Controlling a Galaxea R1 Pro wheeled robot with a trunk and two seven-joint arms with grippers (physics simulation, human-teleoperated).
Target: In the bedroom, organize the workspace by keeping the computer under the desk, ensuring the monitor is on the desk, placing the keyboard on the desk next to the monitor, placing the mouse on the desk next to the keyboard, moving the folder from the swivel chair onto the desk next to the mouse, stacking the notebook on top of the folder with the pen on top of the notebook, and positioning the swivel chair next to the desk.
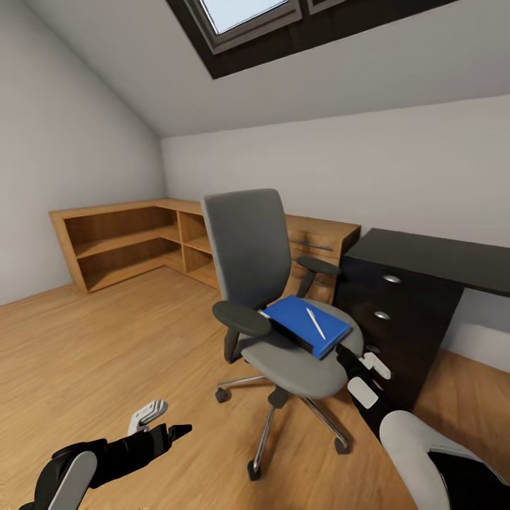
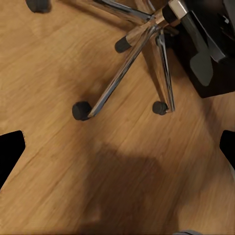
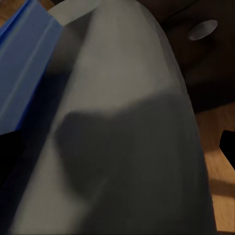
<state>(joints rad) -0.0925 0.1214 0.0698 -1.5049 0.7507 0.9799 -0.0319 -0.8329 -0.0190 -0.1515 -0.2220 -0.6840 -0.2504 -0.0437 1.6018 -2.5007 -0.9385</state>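
Reaching toward the chair seat, the right gripper [image 1: 363,374] sits at the seat's front edge on the desk side, just beside the folder's near corner. Fingers look spread, nothing between them: open, not holding anything. In the right wrist view the grey seat pad [image 3: 132,137] fills most of the frame, with the blue folder [image 3: 27,68] at one edge and a silver drawer knob [image 3: 203,29] past the seat.

Left gripper [image 1: 157,419] is low over the wood floor [image 1: 106,340], well apart from the chair. Jaws are parted and empty. Left wrist view looks straight down at the floor, with the fingertips [image 2: 11,152] dark at both frame edges and the chair's chrome star base [image 2: 142,44] and castors ahead.

Swivel chair [image 1: 248,248] stands in front of the drawer unit, back toward the wall, near the worktop but not tucked in. The blue folder [image 1: 297,319] lies flat on the seat. A thin white pen [image 1: 315,323] lies on top of it. Can't tell a separate notebook from the folder; a dark edge shows along the stack's lower side.

Black worktop [image 1: 432,258] is to the right, with the black drawer unit [image 1: 404,319] and its round silver knobs under it. A wooden shelf unit [image 1: 127,241] runs along the far walls in the corner, under the sloped ceiling with a skylight [image 1: 248,18].
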